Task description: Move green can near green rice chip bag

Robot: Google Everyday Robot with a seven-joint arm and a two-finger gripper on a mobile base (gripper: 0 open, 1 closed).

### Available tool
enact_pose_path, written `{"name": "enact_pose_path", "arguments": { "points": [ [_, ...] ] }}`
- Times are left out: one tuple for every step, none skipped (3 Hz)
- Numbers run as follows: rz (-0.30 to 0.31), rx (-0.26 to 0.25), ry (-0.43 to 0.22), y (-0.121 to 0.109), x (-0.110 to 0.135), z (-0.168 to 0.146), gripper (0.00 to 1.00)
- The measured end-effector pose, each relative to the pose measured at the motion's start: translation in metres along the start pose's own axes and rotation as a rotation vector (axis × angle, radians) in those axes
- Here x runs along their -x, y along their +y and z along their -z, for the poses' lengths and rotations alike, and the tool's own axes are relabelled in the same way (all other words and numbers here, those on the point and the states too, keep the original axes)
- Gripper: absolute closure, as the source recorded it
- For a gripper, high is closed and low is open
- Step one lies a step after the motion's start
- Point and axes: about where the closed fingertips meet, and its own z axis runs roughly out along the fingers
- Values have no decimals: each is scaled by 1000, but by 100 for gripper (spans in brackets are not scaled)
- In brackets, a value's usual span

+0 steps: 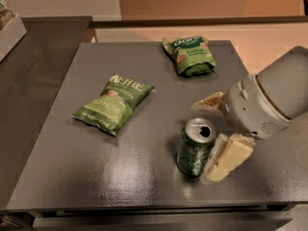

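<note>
The green can (pixel 194 149) stands upright on the dark grey table (pixel 96 177), front right of centre, its silver top open. The green rice chip bag (pixel 188 56) lies flat near the table's far edge, well behind the can. My gripper (pixel 202 140) comes in from the right and is open. One pale finger (pixel 210 101) points left just behind the can. The other pale finger (pixel 229 158) lies against the can's right side. The can sits in the gap between them, and the jaws are not closed on it.
A larger, lighter green chip bag (pixel 114 102) lies left of centre on the table. A dark counter (pixel 29 81) adjoins the table's left side, with a white tray's corner (pixel 10 32) at top left. The table's front edge is close below the can.
</note>
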Motion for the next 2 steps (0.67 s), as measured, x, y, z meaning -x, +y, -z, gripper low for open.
{"name": "enact_pose_path", "arguments": {
  "points": [
    [-4, 11, -17, 1, 3, -3, 41],
    [-29, -6, -31, -4, 4, 2, 64]
  ]
}}
